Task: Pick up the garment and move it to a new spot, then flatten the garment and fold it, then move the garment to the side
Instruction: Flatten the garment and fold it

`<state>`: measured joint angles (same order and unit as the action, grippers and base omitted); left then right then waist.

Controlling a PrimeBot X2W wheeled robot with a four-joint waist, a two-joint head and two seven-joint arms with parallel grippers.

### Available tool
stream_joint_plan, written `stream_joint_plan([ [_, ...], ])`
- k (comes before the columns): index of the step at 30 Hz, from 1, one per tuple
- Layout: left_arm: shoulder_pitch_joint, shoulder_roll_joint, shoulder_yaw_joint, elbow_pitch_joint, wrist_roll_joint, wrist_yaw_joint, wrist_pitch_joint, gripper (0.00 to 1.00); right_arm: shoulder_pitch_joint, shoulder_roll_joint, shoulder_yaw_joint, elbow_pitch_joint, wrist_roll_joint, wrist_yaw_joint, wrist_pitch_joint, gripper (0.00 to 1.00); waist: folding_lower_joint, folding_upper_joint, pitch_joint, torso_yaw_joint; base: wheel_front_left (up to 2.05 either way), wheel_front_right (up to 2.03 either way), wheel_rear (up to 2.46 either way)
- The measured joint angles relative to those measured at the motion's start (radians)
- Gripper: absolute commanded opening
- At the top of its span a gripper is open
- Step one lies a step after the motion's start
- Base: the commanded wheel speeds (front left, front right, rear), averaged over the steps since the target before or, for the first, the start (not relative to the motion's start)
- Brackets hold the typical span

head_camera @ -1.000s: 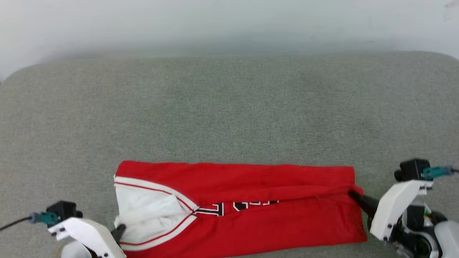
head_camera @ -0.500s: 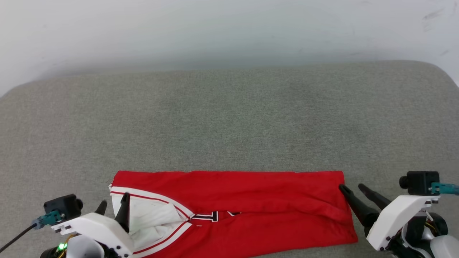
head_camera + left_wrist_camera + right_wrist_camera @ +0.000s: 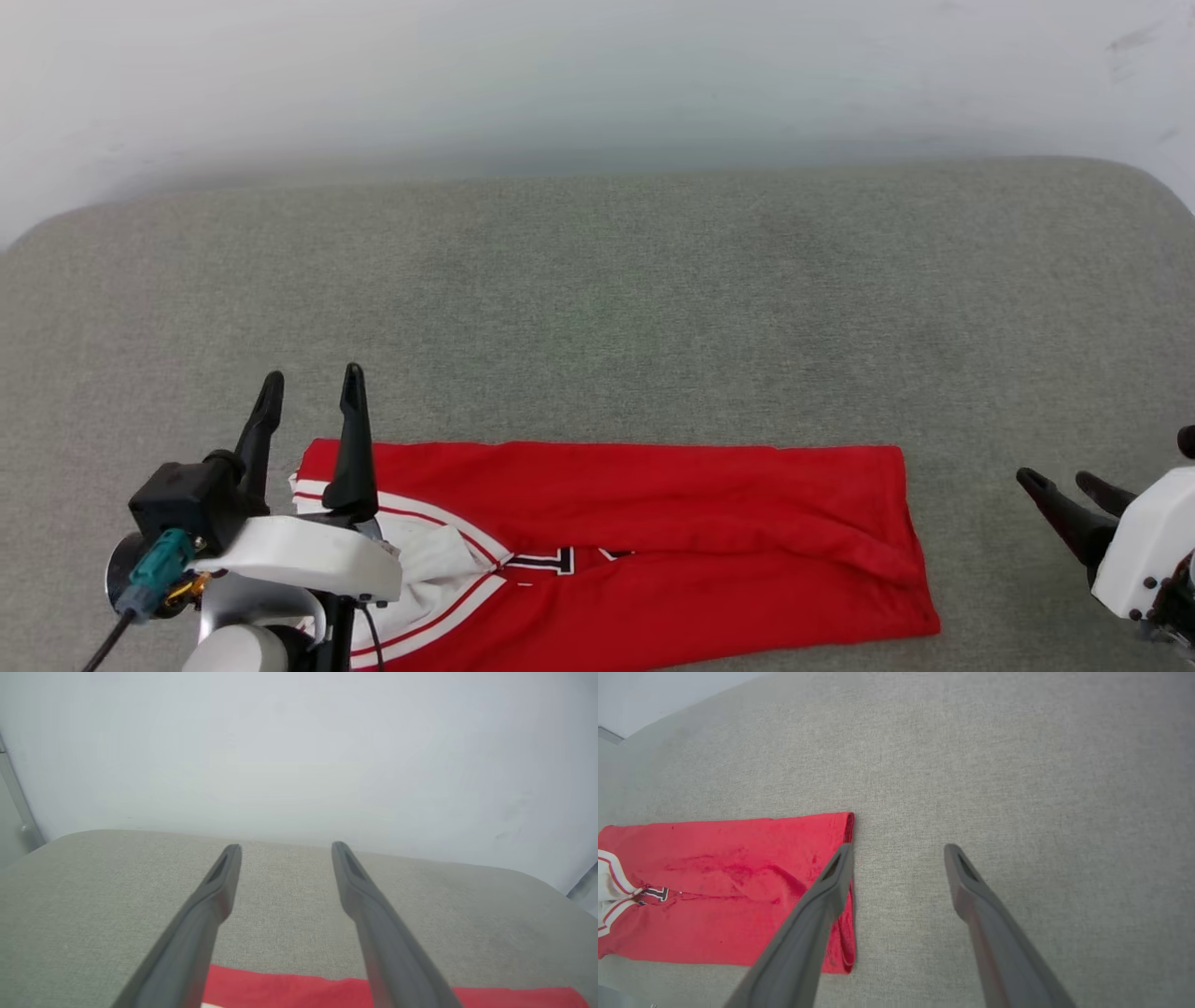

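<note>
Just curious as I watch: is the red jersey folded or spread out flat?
Folded. The garment lies as a narrow band, one layer lapping over and half hiding its lettering.

grey-green fabric surface (image 3: 597, 308), woven texture, rounded far corners. plain pale wall (image 3: 597, 75) behind, faint scuff marks upper right. soft even light.

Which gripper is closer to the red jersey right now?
Left. The left gripper hovers open over the collar end of the jersey; the right gripper, also open, sits apart beyond its hem end, bare cushion between.
</note>
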<state>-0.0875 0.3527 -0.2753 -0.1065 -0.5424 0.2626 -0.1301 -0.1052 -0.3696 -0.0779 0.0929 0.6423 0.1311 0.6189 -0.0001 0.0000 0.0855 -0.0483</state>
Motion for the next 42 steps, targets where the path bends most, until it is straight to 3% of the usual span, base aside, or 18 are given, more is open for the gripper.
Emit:
stream_joint_plan([
  [5, -0.001, -0.005, -0.016, -0.050, 0.054, 0.024, -0.050, 1.00, 0.002, 0.046, -0.037, 0.007, -0.030, 0.000, 0.125, 1.00, 0.0000, 0.0000, 0.021, 0.037, 0.00, 0.00, 0.00],
  [13, -0.012, -0.020, -0.049, -0.083, 0.075, 0.026, -0.063, 1.00, 0.001, 0.135, -0.003, 0.088, -0.035, 0.000, 0.181, 1.00, 0.0000, 0.0000, 0.072, 0.114, 0.00, 0.00, 0.00],
  [19, -0.021, -0.018, -0.066, -0.072, 0.079, 0.019, -0.054, 1.00, -0.023, 0.134, 0.025, 0.150, -0.025, 0.000, 0.218, 1.00, 0.0000, 0.0000, 0.091, 0.152, 0.00, 0.00, 0.00],
  [21, -0.021, -0.018, -0.066, -0.068, 0.079, 0.019, -0.054, 1.00, -0.030, 0.134, 0.037, 0.158, -0.021, -0.001, 0.221, 0.25, 0.0000, 0.0000, 0.088, 0.151, 0.00, 0.00, 0.00],
  [22, -0.021, -0.019, -0.066, -0.066, 0.078, 0.020, -0.054, 1.00, -0.034, 0.134, 0.045, 0.159, -0.017, -0.001, 0.222, 0.00, 0.0000, 0.0000, 0.086, 0.149, 0.00, 0.00, 0.00],
  [28, -0.020, -0.011, -0.069, -0.053, 0.074, 0.021, -0.044, 1.00, -0.055, 0.143, 0.094, 0.156, -0.004, 0.000, 0.209, 0.00, 0.0001, 0.0000, 0.063, 0.126, 0.00, 0.00, 0.00],
  [33, -0.014, 0.003, -0.067, -0.054, 0.079, 0.028, -0.035, 1.00, -0.079, 0.113, 0.083, 0.154, -0.004, 0.000, 0.188, 0.00, 0.0001, 0.0000, 0.038, 0.093, 0.00, 0.00, 0.00],
  [42, 0.002, 0.012, -0.068, -0.063, 0.074, 0.038, -0.023, 1.00, -0.079, 0.074, -0.123, 0.200, -0.033, 0.000, 0.160, 0.00, 0.0001, 0.0000, 0.014, 0.023, 0.00, 0.00, 0.00],
])
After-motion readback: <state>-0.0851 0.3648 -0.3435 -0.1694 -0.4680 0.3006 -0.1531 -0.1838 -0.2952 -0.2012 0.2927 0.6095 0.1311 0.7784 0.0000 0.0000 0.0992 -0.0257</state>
